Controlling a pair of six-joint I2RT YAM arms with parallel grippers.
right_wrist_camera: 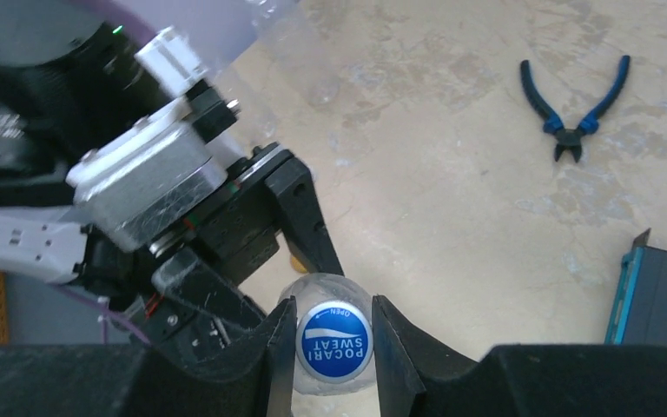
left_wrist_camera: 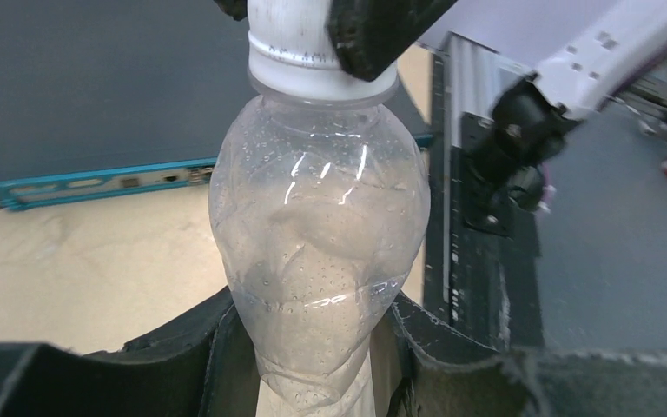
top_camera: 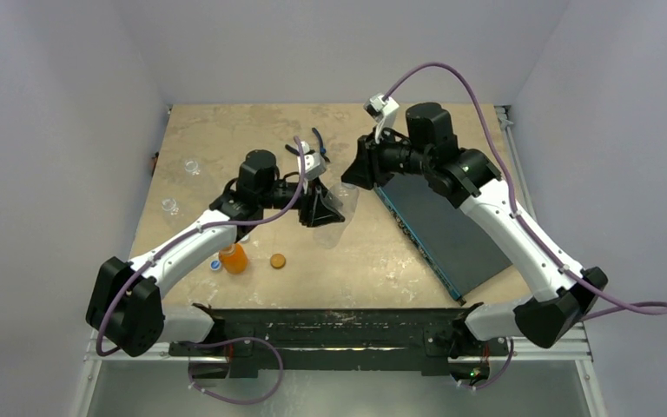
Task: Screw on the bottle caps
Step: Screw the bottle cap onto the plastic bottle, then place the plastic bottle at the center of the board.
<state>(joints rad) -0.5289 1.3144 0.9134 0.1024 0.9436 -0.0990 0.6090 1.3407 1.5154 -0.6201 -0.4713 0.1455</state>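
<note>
My left gripper (top_camera: 323,208) is shut on the lower body of a clear bottle (left_wrist_camera: 317,234), holding it off the table with its neck towards the right arm. The bottle carries a blue cap (right_wrist_camera: 335,341) with a whitish rim (left_wrist_camera: 300,35). My right gripper (right_wrist_camera: 335,347) is shut on this cap, one finger pressed against each side. On the table near the left arm stand a small orange bottle (top_camera: 234,258), a flat orange-brown cap (top_camera: 278,260) and a blue cap (top_camera: 215,266). Two more clear bottles (top_camera: 192,165) (top_camera: 170,206) are at the far left.
A dark flat box with a blue edge (top_camera: 443,234) lies under the right arm. Blue-handled pliers (right_wrist_camera: 573,109) lie at the back of the table, beyond the grippers. White walls enclose the table on three sides.
</note>
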